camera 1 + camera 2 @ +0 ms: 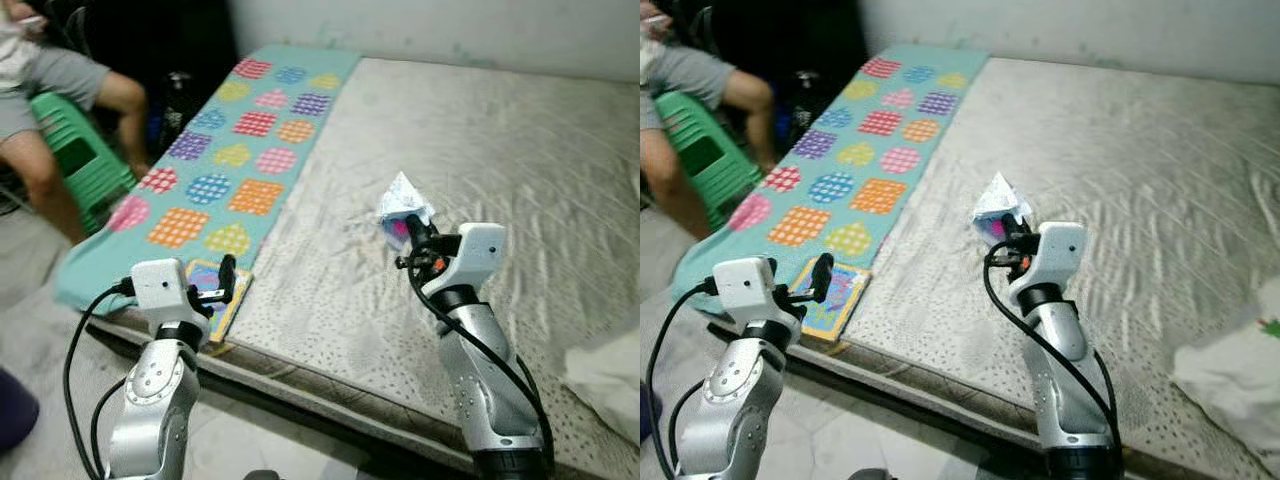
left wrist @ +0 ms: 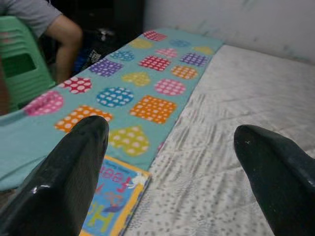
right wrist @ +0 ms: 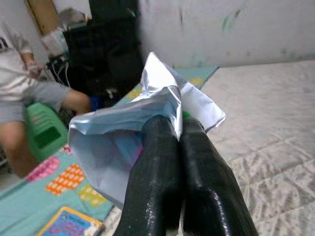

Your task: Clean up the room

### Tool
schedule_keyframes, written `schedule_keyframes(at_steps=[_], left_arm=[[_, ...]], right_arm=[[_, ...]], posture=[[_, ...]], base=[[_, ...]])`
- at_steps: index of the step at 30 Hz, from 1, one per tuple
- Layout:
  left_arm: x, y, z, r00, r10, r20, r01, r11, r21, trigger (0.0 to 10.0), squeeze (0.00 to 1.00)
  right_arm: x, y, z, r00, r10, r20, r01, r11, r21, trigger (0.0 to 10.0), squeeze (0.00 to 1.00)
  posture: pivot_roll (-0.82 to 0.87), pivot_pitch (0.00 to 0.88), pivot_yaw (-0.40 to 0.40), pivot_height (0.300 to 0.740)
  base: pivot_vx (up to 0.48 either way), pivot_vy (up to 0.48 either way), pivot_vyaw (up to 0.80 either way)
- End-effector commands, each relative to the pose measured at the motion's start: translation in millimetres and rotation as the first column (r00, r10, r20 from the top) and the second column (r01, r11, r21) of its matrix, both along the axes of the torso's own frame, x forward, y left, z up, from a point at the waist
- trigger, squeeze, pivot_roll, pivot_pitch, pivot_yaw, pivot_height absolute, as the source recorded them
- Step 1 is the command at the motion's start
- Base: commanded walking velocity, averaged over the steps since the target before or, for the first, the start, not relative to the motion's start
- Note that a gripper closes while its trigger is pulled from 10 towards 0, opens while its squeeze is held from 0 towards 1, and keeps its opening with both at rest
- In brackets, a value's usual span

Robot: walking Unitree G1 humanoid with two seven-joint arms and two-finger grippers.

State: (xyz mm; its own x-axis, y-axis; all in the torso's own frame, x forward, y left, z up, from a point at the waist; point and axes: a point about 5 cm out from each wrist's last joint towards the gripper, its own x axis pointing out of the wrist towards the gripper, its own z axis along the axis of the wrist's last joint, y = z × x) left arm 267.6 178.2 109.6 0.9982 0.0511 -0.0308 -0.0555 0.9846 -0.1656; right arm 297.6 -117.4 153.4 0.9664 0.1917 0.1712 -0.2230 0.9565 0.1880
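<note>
We hold a crumpled silvery wrapper (image 1: pixel 404 205) in our right gripper (image 1: pixel 410 228), whose two black fingers (image 3: pixel 162 167) are pressed tight together with a fold of the foil pinched between them, so the litter hangs clear above the pale mattress (image 1: pixel 520 170) rather than lying on it; we judge this is how we keep it from dropping while we look for somewhere to throw it away. A pink patch shows on the wrapper's inner side. Our left gripper (image 1: pixel 226 282) hovers high at the near edge of the bed with its fingers (image 2: pixel 74 167) spread wide and nothing between them, pointing forward well above a colourful children's book (image 1: pixel 212 296) that lies flat at the mattress corner, partly tucked against the turquoise mat (image 1: pixel 240 130) with its dotted shapes; that placement suggests the book is our next thing to gather. A white cloth (image 1: pixel 1240 370) sits at the bed's near right edge, well apart from both grippers. A person sits on a green stool (image 1: pixel 75 160) beside the mat's far side, and we should keep our arms away from that corner
</note>
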Motion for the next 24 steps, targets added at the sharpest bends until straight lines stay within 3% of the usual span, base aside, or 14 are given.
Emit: schedule_keyframes(at_steps=[1, 11, 16, 24], left_arm=[[2.0, -8.2, -2, 1.000, -0.030, 0.001, 0.030, 1.000, -0.008, 10.0, 0.00], [17.8, -14.4, -9, 0.999, -0.040, 0.002, 0.040, 0.999, -0.019, 10.0, 0.00], [24.4, -12.2, -11, 0.999, -0.046, 0.010, 0.046, 0.999, -0.019, 10.0, 0.00], [29.9, -17.5, -9, 0.997, -0.066, 0.038, 0.067, 0.997, -0.036, 10.0, 0.00]], right_arm=[[-1.1, -12.4, -9, 0.999, -0.044, -0.022, 0.044, 0.999, -0.015, 10.0, 0.00], [0.1, -28.2, -42, 0.982, -0.136, -0.129, 0.126, 0.988, -0.085, 10.0, 0.00], [-4.9, -40.1, -53, 0.970, -0.181, -0.163, 0.167, 0.981, -0.094, 10.0, 0.00], [-3.8, -40.5, -59, 0.969, -0.174, -0.176, 0.157, 0.981, -0.110, 10.0, 0.00]], posture=[[-0.16, 0.030, 0.087, 0.740], [-0.20, 0.000, 0.103, 0.740], [-0.21, 0.000, 0.112, 0.740], [-0.21, 0.000, 0.106, 0.740]], base=[[0.000, 0.000, 0.00], [0.000, 0.000, 0.00], [0.000, 0.000, -0.79], [0.000, 0.000, -0.80]])
